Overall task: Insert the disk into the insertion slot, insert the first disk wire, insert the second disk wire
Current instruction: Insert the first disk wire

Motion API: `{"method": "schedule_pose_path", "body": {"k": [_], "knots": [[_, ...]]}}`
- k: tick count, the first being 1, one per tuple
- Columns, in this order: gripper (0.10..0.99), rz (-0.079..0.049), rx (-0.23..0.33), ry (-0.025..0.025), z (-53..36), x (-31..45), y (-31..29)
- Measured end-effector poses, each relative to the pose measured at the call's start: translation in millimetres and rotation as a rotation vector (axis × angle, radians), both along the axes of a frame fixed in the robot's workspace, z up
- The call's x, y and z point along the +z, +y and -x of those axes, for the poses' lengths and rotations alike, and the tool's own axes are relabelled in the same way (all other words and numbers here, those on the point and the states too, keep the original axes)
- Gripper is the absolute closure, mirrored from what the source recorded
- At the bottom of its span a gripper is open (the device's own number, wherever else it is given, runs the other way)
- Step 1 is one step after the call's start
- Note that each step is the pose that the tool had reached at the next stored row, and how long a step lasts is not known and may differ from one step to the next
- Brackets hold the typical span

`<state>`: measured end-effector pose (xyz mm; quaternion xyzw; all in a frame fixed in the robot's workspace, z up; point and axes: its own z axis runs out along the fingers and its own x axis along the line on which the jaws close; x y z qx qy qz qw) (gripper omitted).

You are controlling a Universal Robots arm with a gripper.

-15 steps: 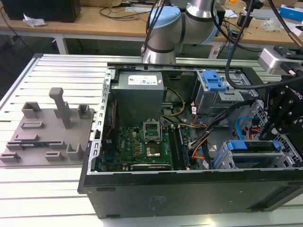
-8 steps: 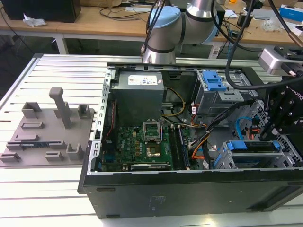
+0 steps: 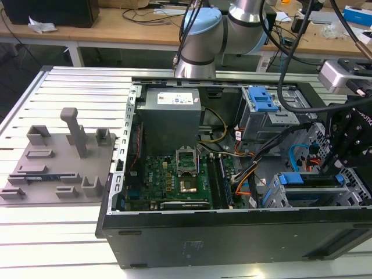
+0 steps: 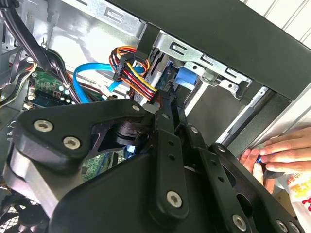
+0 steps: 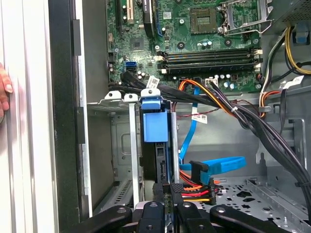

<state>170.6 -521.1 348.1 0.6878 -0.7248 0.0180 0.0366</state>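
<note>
Disk (image 5: pixel 155 121), one, stands in insertion slot (image 5: pixel 121 145); pincer (image 5: pixel 169 188) closed beside one blue wire (image 5: pixel 223 164) and one multicoloured wire (image 5: pixel 193 194).

I see a slotted metal table (image 3: pixel 75 87). Two things sit on it: an open PC case (image 3: pixel 232 238) toward the exterior view's right, and a grey fixture plate (image 3: pixel 55 168) with upright blocks just beside its left.

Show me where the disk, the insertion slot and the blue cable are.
the disk (image 5: pixel 155 127): first wrist view, on its blue caddy front.
the insertion slot (image 5: pixel 121 141): first wrist view, on the grey cage's inner wall.
the blue cable (image 5: pixel 226 163): first wrist view, on its flat stretch.
</note>
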Motion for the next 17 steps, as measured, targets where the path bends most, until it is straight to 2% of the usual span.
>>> {"method": "schedule_pose_path", "body": {"k": [17], "knots": [[0.918, 0.0, 0.0, 0.0, 0.0, -5.5, 0.0]]}}
